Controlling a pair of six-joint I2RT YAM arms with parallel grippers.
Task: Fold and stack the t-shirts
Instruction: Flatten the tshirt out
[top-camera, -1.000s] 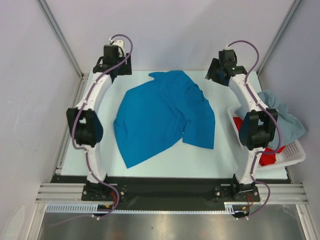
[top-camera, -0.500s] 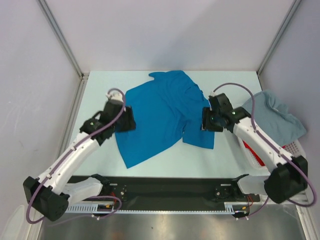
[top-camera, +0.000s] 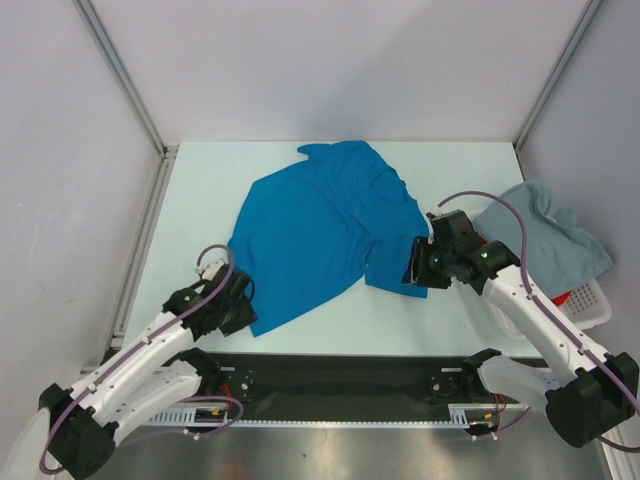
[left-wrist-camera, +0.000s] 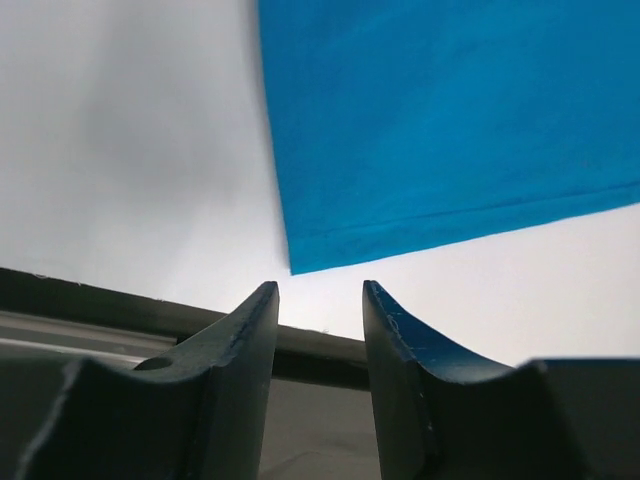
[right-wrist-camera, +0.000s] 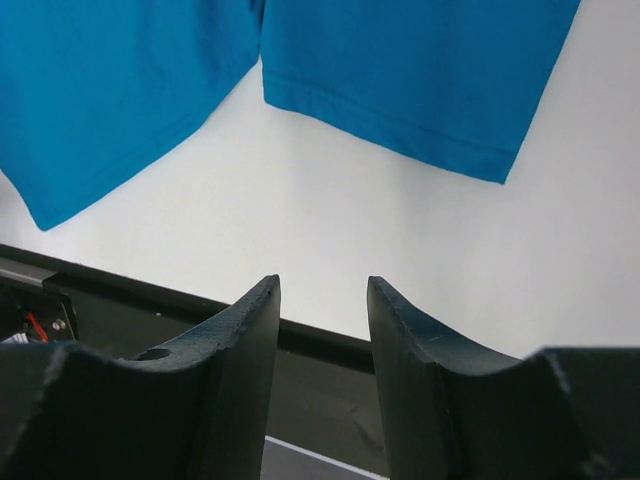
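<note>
Centrally, spread open on the pale table (top-camera: 195, 200): the bright blue t-shirt (top-camera: 320, 225), mostly flat, collar end toward the far side, rumpled along its right half with one flap lying over the body. At its near-left hem corner, the left gripper (left-wrist-camera: 318, 290), released, jaws parted with nothing between them, the point of the cloth just beyond the fingertips. Just nearer than its near-right hem, the right gripper (right-wrist-camera: 322, 285), likewise unclenched, jaws apart over bare table, grasping nothing. Off to the blue shirt's right, the white slatted basket (top-camera: 592, 305), with the pale grey-blue t-shirt (top-camera: 545, 225) draped over its far rim and spilling toward the blue cloth. Inside, mostly hidden, a scrap of the red t-shirt (top-camera: 562, 297).
</note>
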